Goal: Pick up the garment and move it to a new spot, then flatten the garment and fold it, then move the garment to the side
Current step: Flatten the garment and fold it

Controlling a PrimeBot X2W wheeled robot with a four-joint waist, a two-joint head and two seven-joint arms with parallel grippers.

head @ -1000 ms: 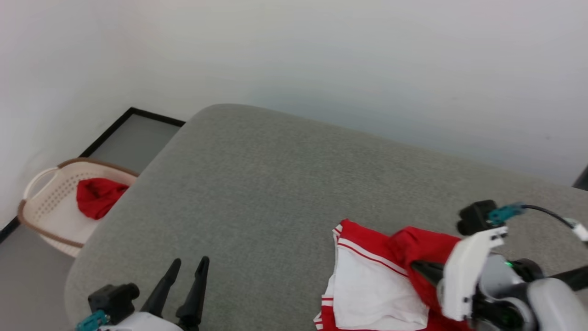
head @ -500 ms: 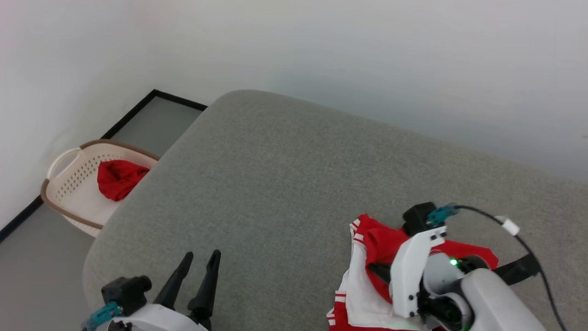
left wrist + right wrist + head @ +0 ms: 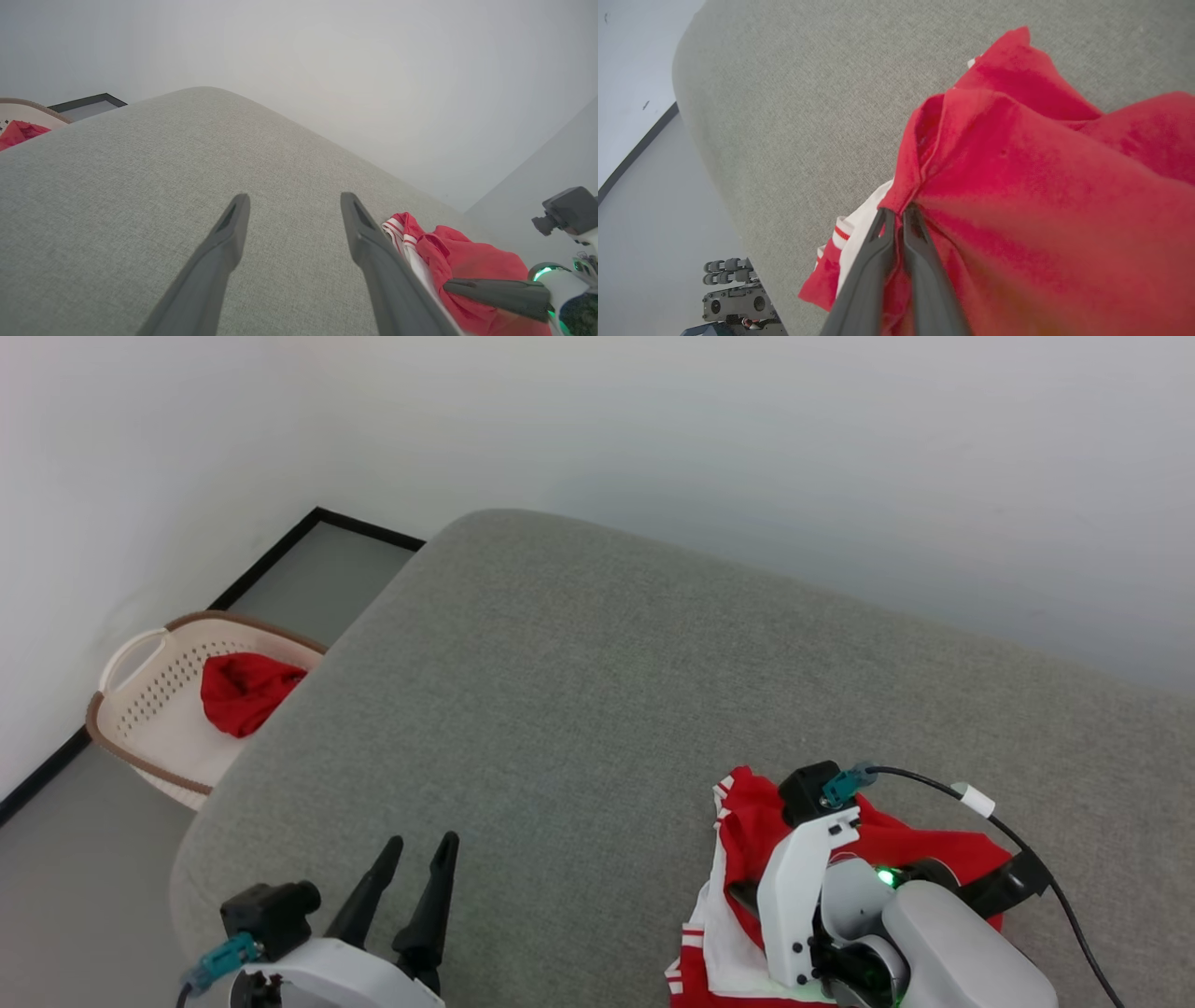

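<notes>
Cream perforated basket [image 3: 149, 695] with a brown rim, standing on the floor beside the left edge of the grey padded surface [image 3: 579, 691]; it contains one crumpled plain red cloth [image 3: 243, 691]. The garment [image 3: 1017, 186] lies bunched on the near right part of the surface, its red body heaped over a white, stripe-trimmed sleeve. The right gripper [image 3: 896, 212] is clenched on a red fold of it. The left gripper [image 3: 420, 845] hovers at near left, fingers spread, grasping nothing.
</notes>
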